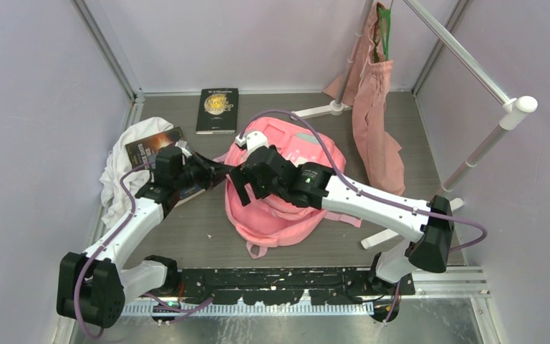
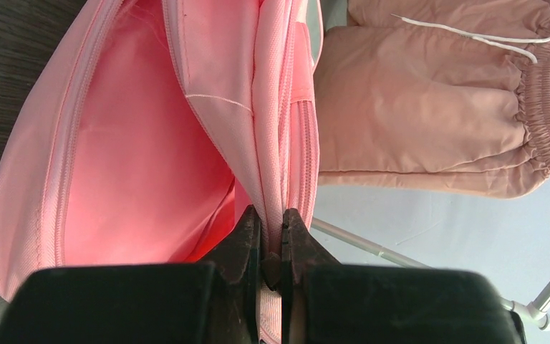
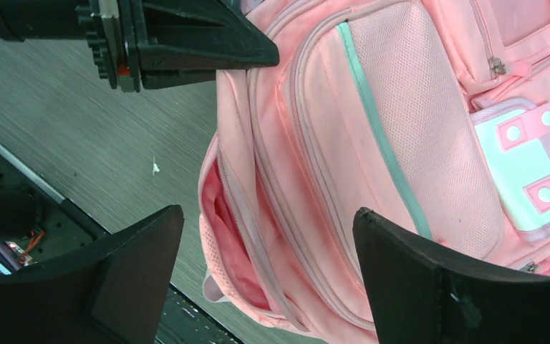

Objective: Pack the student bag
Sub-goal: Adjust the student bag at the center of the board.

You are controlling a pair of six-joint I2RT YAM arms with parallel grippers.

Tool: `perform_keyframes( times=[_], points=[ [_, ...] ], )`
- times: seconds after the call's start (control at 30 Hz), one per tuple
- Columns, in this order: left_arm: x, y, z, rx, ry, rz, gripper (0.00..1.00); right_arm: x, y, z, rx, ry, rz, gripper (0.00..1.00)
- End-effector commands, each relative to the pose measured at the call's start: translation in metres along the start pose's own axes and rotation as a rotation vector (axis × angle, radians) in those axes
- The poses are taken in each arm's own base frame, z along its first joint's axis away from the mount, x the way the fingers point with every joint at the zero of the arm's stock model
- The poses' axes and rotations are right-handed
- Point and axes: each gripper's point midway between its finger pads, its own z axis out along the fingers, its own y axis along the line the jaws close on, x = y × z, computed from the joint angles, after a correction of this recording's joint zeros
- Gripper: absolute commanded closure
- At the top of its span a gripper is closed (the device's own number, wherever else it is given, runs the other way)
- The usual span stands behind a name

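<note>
The open zip edge of the student bag [image 2: 150, 158] is clamped in the left gripper [image 2: 272, 218]. The right gripper [image 3: 266, 215] is spread wide with nothing held, and the bag's front is seen just below it.

Pale lilac-white walls [image 1: 258, 36] close in 3 sides of the cell, meeting at thin metal corner posts [image 1: 111, 49]. The floor of it is a grey wood-grain tabletop [image 1: 186, 236] — evenly lit, with soft shadows only. A white tube rack [image 1: 473, 156] stands at the right, its feet on the tabletop, and a silver metal rail [image 1: 451, 283] runs along the near edge.
</note>
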Motion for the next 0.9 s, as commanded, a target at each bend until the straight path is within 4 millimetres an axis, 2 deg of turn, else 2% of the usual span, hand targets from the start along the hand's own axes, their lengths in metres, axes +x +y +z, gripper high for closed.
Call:
perform_keyframes(
  times=[0.0, 0.1, 0.2, 0.37, 0.5, 0.63, 0.7, 0.73, 0.87],
  points=[
    [-0.002, -0.049, -0.013, 0.148, -0.016, 0.077, 1.0, -0.013, -0.004, -0.013, 0.042, -0.067, -0.064, 0.05],
    [-0.002, -0.05, -0.013, 0.143, -0.014, 0.083, 1.0, 0.003, 0.001, -0.005, 0.005, -0.039, -0.103, 0.05],
    [-0.002, -0.049, -0.013, 0.14, -0.012, 0.085, 1.0, 0.024, -0.005, 0.004, 0.023, 0.005, -0.13, 0.06],
    [-0.003, -0.048, -0.011, 0.133, -0.015, 0.087, 1.0, 0.051, -0.014, 0.004, 0.025, 0.048, -0.147, 0.1],
    [-0.004, -0.048, -0.008, 0.128, -0.009, 0.085, 1.0, 0.065, -0.029, 0.013, 0.109, 0.088, -0.171, 0.37],
    [-0.004, -0.051, -0.006, 0.131, -0.001, 0.096, 1.0, 0.059, -0.03, 0.016, 0.131, 0.074, -0.183, 0.62],
    [-0.004, -0.045, -0.006, 0.107, 0.001, 0.093, 1.0, 0.047, -0.029, 0.012, 0.126, 0.031, -0.172, 0.91],
    [-0.004, -0.044, -0.006, 0.102, -0.005, 0.096, 1.0, 0.041, -0.03, 0.008, 0.128, 0.009, -0.162, 0.98],
    [-0.008, -0.041, -0.008, 0.073, -0.022, 0.124, 1.0, 0.013, -0.028, -0.015, 0.109, -0.068, -0.134, 0.99]
  ],
)
